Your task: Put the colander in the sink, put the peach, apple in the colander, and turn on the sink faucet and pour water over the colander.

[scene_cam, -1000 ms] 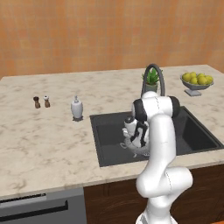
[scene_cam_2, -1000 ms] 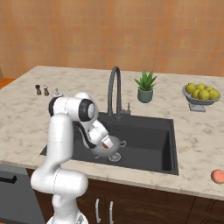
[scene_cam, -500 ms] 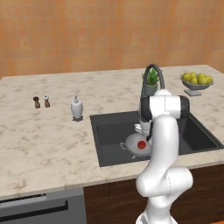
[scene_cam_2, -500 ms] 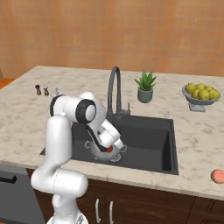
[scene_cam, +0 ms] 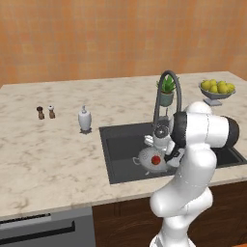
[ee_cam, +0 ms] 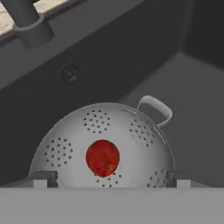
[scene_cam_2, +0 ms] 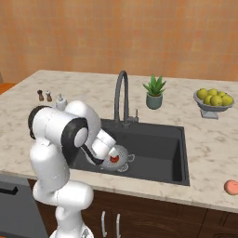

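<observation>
Colander (scene_cam: 153, 159), shiny perforated metal bowl, sits in the dark rectangular sink (scene_cam: 123, 157) with the red apple (scene_cam: 156, 159) inside. Right base view: colander (scene_cam_2: 117, 159) near the sink's left front, apple (scene_cam_2: 113, 159) in it, peach (scene_cam_2: 231, 187) on the marble counter (scene_cam_2: 209, 139), far right. Hand view: gripper (ee_cam: 110, 179) fingers spread wide just above the rim, empty; apple (ee_cam: 102, 158) round, glossy.

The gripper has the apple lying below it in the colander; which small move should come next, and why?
Probably lift the open gripper straight up out of the sink. The apple already lies loose in the colander, while the peach waits on the counter to the right.
</observation>
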Motion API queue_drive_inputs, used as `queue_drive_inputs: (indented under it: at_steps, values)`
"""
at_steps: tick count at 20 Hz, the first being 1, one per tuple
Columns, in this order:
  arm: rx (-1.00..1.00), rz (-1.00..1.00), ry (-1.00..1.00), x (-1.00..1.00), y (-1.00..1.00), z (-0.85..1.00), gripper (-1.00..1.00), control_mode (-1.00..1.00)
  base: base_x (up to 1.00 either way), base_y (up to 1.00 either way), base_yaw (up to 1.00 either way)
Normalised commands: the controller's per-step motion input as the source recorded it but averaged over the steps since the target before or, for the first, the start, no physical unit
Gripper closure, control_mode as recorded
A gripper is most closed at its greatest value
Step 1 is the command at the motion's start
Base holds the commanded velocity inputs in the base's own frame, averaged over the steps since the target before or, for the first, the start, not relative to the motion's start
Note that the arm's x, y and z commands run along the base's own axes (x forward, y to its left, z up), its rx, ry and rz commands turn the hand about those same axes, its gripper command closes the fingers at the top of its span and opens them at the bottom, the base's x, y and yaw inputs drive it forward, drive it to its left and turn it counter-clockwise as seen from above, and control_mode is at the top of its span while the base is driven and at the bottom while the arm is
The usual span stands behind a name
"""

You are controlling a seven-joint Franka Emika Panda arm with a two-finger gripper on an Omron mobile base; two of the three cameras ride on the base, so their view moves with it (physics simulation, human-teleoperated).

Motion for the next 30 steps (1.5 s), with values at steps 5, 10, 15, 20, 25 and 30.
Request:
queue_drive_inputs:
  at_steps: [5,10,15,20,25,30]
  values:
    - [0.0,0.0,0.0,-0.43,0.75,1.0,-1.0,-1.0,0.0,0.0,0.0]
    - [0.0,0.06,0.0,-0.04,0.49,1.0,-1.0,-1.0,0.0,0.0,0.0]
    - [0.0,0.1,0.05,0.0,0.3,1.0,-1.0,-1.0,0.0,0.0,0.0]
    - [-0.13,0.15,0.39,-0.06,0.0,1.0,-1.0,-1.0,0.0,0.0,0.0]
    - [-0.2,0.08,0.3,-0.14,-0.39,0.2,-1.0,-1.0,0.0,0.0,0.0]
    - [-0.11,0.0,0.14,0.01,-0.78,0.0,-1.0,-1.0,0.0,0.0,0.0]
